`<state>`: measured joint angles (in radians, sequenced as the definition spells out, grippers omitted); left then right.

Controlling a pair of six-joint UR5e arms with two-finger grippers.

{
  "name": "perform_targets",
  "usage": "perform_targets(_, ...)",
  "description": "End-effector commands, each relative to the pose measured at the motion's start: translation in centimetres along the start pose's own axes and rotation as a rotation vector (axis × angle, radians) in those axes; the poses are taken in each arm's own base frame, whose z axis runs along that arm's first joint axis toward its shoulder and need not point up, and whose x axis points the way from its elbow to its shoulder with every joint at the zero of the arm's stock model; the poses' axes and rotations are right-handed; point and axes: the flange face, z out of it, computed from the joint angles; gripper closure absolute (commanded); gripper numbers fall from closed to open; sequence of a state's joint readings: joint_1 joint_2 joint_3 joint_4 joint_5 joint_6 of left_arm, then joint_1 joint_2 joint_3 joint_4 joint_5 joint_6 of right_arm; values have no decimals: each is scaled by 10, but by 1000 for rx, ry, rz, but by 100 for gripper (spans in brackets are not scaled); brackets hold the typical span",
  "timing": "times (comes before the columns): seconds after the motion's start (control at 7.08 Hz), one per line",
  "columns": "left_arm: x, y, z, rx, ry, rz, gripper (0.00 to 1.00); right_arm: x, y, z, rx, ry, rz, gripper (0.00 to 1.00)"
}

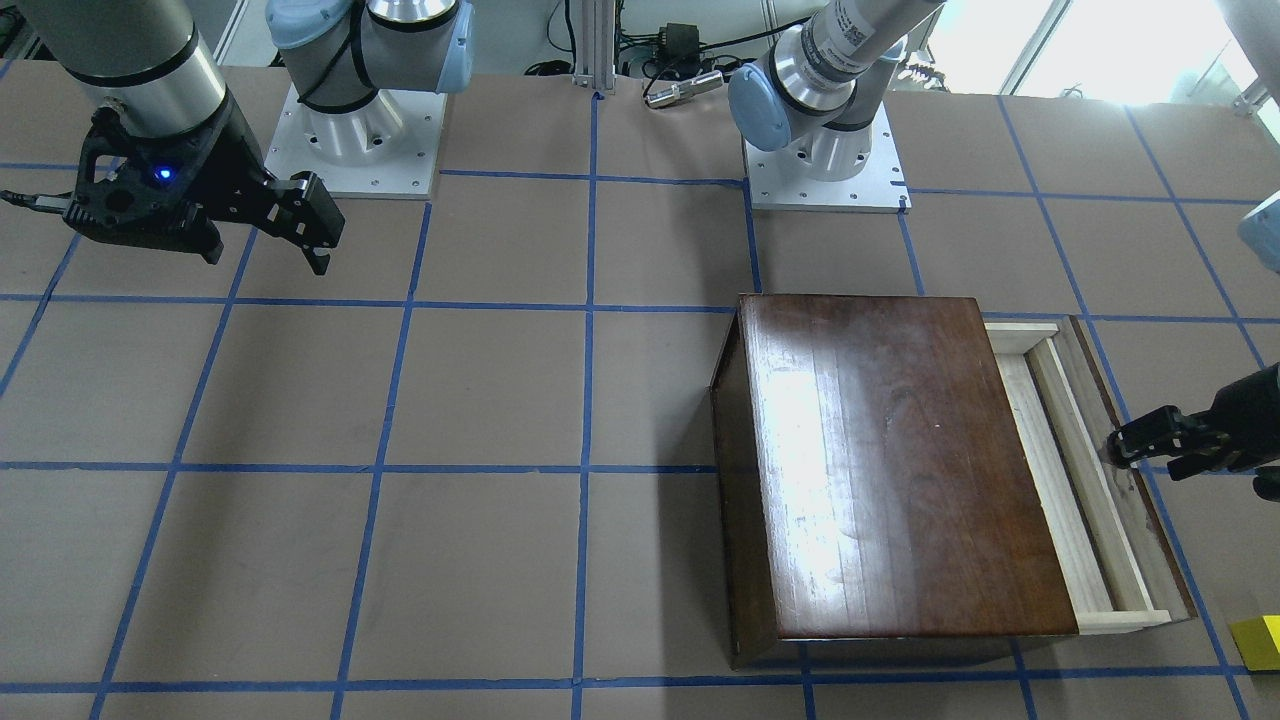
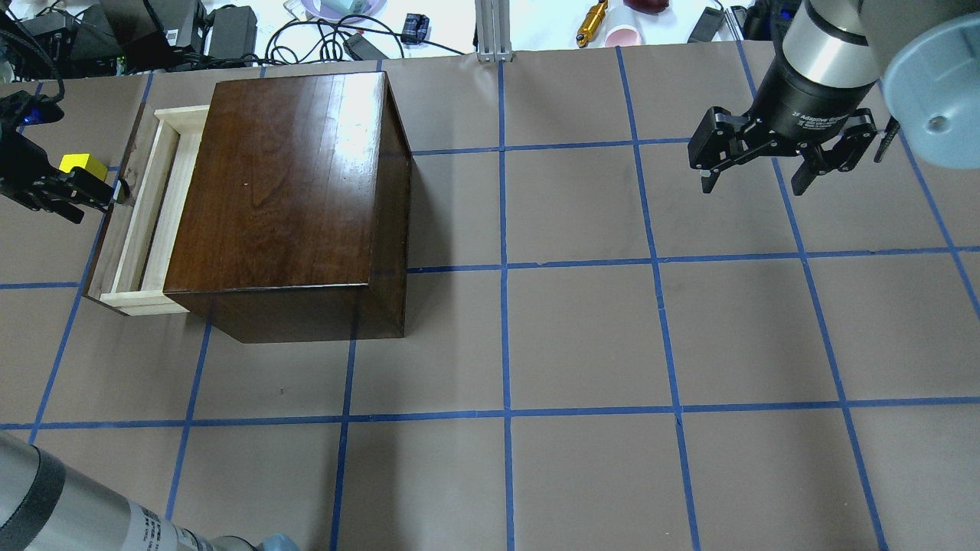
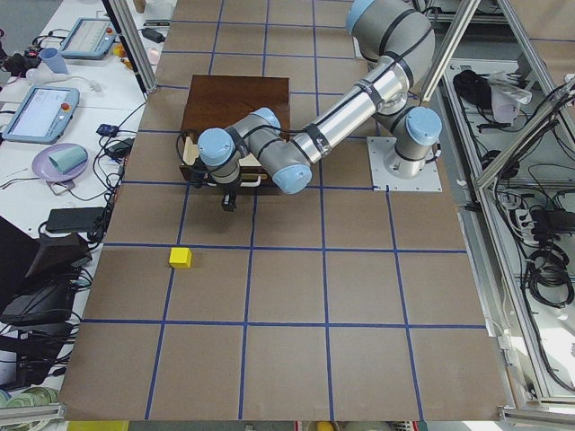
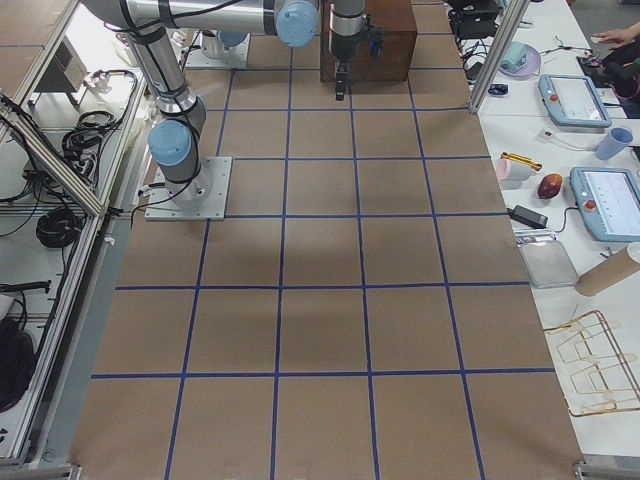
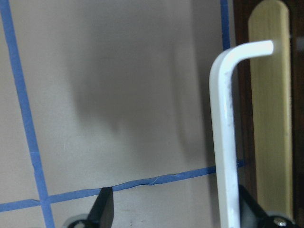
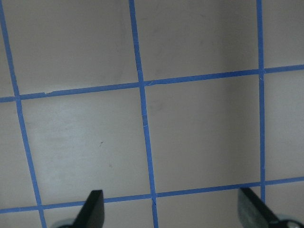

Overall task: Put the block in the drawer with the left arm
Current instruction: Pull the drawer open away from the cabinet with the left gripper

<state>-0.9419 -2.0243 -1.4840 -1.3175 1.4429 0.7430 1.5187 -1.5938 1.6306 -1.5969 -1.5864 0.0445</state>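
The drawer (image 2: pixel 145 222) is sitting partly open at the overhead view's left. The left pincer (image 2: pixel 107 195), spread, is hovering around its pull (image 5: pixel 223 118). The block (image 2: pixel 83 164) is lying ungrasped on the table (image 2: pixel 582 337).

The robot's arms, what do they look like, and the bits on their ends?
Both the left arm and right arm are silver tubes with light-blue caps at rounded joints. Each ends in a black two-finger tool, the left tool and right tool, with a small blue light. White lettering rings the right tool's collar.
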Motion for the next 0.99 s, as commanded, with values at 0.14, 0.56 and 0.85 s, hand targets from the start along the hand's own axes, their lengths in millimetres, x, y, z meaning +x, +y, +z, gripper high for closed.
perform_targets(0.14, -2, 0, -1, -2, -5, 1, 13, 0, 0, 0, 0, 0, 0, 0)
perform_targets(0.56, -11, 5, -2, 0, -5, 0, 13, 0, 0, 0, 0, 0, 0, 0)
perform_targets(0.85, -11, 5, -1, -1, -6, 0, 13, 0, 0, 0, 0, 0, 0, 0)
